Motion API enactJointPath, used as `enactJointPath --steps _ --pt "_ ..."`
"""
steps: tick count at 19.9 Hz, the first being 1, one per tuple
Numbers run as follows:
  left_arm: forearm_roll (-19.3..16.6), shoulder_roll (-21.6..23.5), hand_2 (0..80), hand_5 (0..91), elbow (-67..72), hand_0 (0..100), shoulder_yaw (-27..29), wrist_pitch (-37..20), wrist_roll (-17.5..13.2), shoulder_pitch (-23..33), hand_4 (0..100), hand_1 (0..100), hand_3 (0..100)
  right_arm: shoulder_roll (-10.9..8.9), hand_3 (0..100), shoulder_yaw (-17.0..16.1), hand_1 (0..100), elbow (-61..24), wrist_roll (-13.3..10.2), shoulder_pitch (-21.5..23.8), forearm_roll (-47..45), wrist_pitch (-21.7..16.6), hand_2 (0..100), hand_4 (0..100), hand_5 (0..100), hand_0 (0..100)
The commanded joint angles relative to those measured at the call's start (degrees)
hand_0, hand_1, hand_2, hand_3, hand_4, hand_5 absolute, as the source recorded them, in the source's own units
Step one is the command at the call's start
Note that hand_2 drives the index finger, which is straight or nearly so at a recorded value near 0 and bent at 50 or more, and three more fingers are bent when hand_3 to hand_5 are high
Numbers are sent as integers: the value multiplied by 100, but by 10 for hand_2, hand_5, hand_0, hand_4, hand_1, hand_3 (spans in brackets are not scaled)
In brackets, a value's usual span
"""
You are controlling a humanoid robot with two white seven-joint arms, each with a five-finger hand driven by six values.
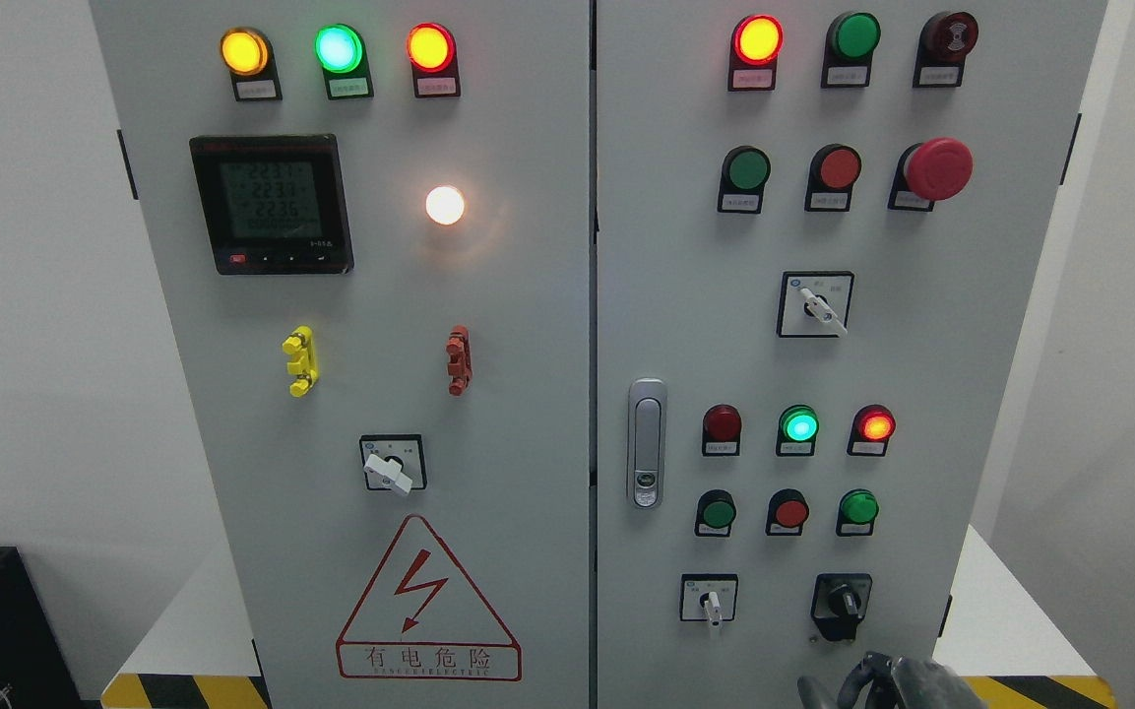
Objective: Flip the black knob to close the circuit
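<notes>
The black rotary knob on its black square plate is seen near the lower right corner of the grey metal cabinet's right door, right of a small white-handled selector switch. Just below it, at the bottom edge, a dark robot hand is partly visible — apart from the knob. Whether its fingers are spread or curled cannot be told, nor which arm carries it.

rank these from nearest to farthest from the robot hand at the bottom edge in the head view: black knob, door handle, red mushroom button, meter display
From the right hand, low on the right door:
1. black knob, just above the hand.
2. door handle, up and left, at the right door's left edge.
3. red mushroom button, high on the right door.
4. meter display, upper left door.
</notes>
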Motion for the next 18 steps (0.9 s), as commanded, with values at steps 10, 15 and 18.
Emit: enactJointPath --steps 10,15,18 --pt "0 0 0 0 0 120 0 -23 1 114 0 556 0 368 83 -1006 41 -452 -44 1000 -3682 -818 0 0 0 0" --pt "0 0 0 0 0 120 0 -23 1 114 0 556 0 491 0 -1235 28 -391 342 1088 -4106 -1055 0 0 0 0" --pt "0 0 0 0 0 120 0 -23 1 114 0 556 0 535 0 -1235 18 -364 360 1123 -4115 -1082 0 0 0 0"
